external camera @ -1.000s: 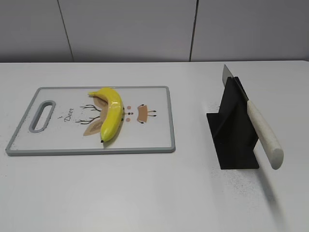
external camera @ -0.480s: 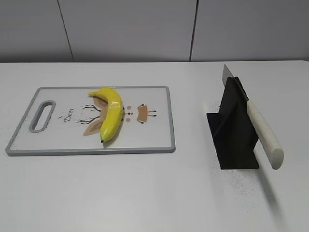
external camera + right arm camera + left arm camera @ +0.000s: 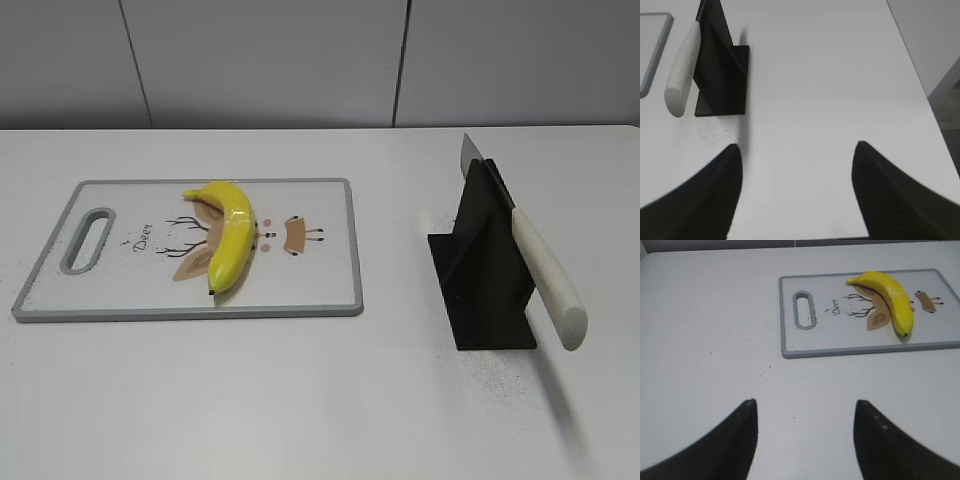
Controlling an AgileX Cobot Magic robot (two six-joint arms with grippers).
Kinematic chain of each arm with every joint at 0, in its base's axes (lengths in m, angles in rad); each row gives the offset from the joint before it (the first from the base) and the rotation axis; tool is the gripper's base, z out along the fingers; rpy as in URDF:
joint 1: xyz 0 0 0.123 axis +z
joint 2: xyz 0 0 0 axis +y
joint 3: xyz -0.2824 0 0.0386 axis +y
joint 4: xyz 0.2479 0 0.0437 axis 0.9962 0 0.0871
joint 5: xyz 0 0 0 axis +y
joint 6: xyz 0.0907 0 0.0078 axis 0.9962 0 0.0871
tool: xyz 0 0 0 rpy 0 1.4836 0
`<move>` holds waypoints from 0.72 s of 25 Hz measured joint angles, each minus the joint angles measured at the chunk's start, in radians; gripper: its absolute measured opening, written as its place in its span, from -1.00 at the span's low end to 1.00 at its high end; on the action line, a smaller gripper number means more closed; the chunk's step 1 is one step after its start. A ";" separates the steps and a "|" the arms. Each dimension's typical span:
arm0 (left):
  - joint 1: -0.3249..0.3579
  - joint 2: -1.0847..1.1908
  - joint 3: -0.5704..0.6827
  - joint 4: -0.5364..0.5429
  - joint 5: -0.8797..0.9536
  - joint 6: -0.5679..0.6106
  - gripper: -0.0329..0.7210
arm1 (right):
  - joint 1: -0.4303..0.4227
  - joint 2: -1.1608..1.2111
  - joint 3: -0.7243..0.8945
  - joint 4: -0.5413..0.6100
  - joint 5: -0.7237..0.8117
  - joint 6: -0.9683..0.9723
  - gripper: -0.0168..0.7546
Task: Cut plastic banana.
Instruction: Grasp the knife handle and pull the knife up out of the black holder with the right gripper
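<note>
A yellow plastic banana (image 3: 232, 234) lies on a white cutting board (image 3: 320, 290) with a grey rim at the table's left; both also show in the left wrist view, the banana (image 3: 892, 295) and the board (image 3: 840, 347). A knife with a white handle (image 3: 548, 280) rests slanted in a black stand (image 3: 485, 270) on the right; the right wrist view shows the handle (image 3: 682, 75) and the stand (image 3: 720, 75). My left gripper (image 3: 805, 402) is open and empty over bare table, short of the board. My right gripper (image 3: 796, 146) is open and empty, right of the stand. Neither gripper shows in the exterior view.
The white table (image 3: 320, 400) has its right edge (image 3: 920, 90) close to my right gripper, with floor beyond. Dark specks lie on the table near the board's handle slot (image 3: 804, 310). A grey wall panel (image 3: 270, 60) stands behind the table.
</note>
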 joint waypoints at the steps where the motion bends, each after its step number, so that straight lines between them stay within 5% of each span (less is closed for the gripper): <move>1: 0.000 0.000 0.000 0.000 0.000 0.000 0.66 | 0.000 0.033 -0.007 0.000 0.001 0.000 0.40; 11: 0.000 0.000 0.000 0.000 0.000 0.000 0.65 | 0.019 0.337 -0.151 0.053 0.000 -0.010 0.44; 18: 0.000 0.000 0.000 0.000 0.000 0.000 0.65 | 0.147 0.538 -0.251 0.106 0.001 -0.012 0.41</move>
